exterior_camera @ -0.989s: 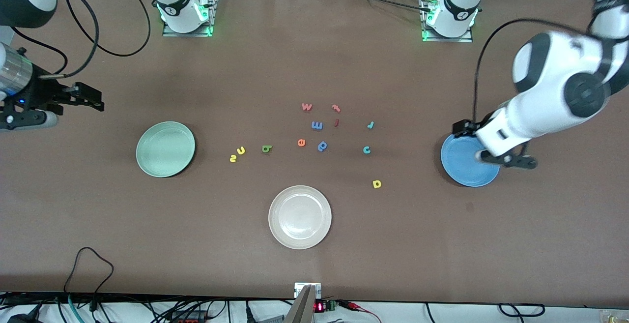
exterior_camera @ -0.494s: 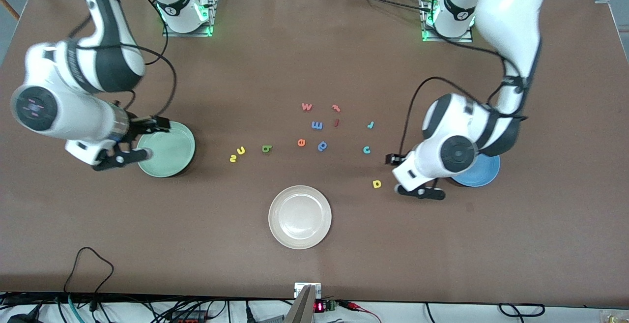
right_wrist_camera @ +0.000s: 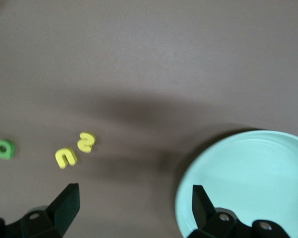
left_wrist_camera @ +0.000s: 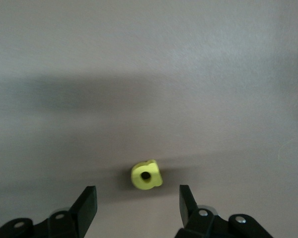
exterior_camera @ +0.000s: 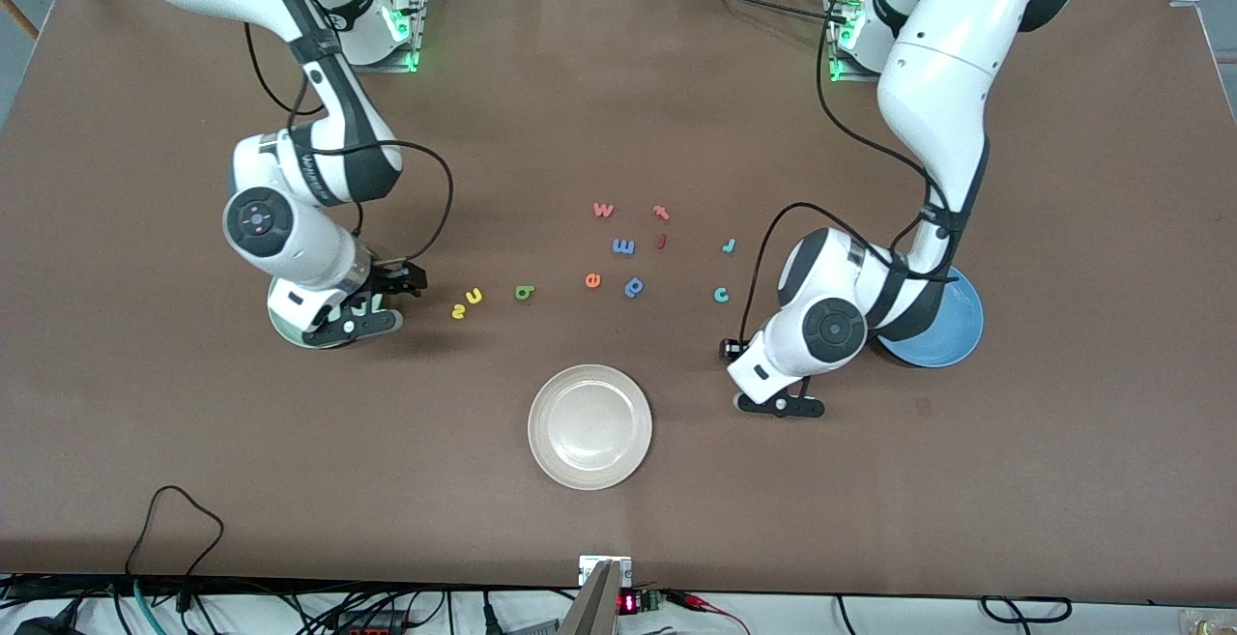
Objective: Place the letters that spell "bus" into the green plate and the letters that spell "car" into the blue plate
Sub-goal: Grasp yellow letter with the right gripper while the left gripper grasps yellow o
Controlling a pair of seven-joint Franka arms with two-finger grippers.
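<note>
Brown table (exterior_camera: pixel 618 103), cables (exterior_camera: pixel 184 509) along its edge.

Robot lab: bolted arm bases (exterior_camera: pixel 367 31), cable clutter (exterior_camera: pixel 387 616).

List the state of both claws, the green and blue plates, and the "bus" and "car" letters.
Left claw, open, low over the yellow "a".
Right claw, open, over the green plate's edge.
Green plate, no letters in the visible part.
Blue plate, partly hidden by the left arm, visible part bare.
"u", "s", "b", flat on the table.
"c", "r", "a", flat on the table.
</note>
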